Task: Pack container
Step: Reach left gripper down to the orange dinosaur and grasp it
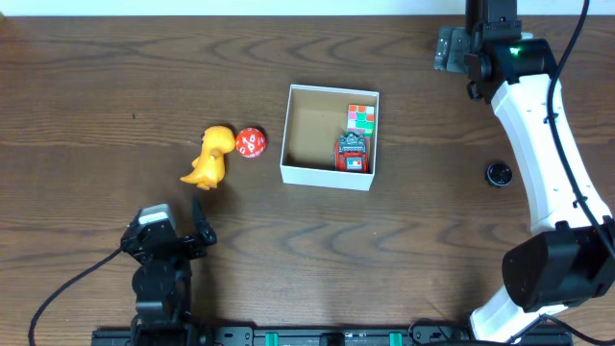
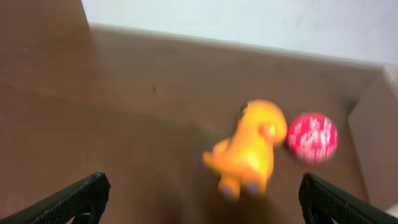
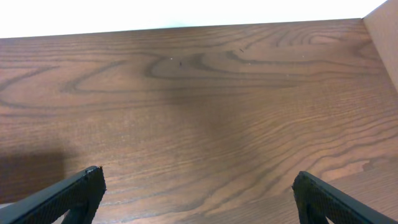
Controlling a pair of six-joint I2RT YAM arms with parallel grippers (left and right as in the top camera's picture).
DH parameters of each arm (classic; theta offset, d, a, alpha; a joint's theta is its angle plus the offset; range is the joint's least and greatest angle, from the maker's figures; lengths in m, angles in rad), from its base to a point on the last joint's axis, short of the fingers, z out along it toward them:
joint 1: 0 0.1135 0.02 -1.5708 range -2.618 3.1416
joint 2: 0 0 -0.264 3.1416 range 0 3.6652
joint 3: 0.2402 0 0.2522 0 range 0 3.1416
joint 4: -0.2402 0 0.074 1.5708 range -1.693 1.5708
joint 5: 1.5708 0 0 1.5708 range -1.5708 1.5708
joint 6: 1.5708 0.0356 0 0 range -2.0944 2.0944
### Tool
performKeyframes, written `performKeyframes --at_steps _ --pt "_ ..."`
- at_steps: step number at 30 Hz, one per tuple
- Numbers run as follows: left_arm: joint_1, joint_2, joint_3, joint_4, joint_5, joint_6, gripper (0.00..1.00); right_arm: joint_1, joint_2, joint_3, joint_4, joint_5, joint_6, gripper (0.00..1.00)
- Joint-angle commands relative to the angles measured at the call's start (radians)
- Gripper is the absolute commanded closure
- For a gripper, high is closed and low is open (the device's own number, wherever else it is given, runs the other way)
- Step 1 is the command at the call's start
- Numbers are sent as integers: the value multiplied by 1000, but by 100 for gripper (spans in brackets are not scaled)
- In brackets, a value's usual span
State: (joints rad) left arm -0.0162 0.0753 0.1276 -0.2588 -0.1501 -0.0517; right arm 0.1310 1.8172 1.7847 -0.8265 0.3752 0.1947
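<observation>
**Left arm sits nearer the loose toys**

The container [image 1: 329, 178] sits mid-frame overhead, with a cube [image 1: 362, 117] and a toy car [image 1: 353, 152] in its right half. The yellow dinosaur [image 1: 211, 157], lying lengthwise up the frame, and the red die [image 1: 251, 143] lie just left of it, above the left gripper [image 1: 200, 223], which is spread wide and empty. The right gripper [image 1: 447, 48], also wide and empty, is well apart at upper right.

Wooden table [image 1: 86, 86]; on it container [image 1: 325, 177]; yellow dinosaur [image 1: 211, 157]; red die [image 1: 251, 143]; black disc [image 1: 498, 174]
</observation>
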Motion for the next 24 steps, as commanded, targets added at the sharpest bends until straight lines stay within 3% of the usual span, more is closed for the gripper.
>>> performKeyframes --at_steps 1,14,20,24 --pt "-3 131 166 -77 27 7 2 0 1 1 -1 10 18 1" --pt "-2 1190 1085 -636 39 10 2 1 1 1 -1 9 18 1" --pt "-2 1419 1163 -658 42 21 2 1 1 1 -1 10 18 1" --pt "-3 1503 1152 -661 273 219 2 1 1 1 -1 10 18 1"
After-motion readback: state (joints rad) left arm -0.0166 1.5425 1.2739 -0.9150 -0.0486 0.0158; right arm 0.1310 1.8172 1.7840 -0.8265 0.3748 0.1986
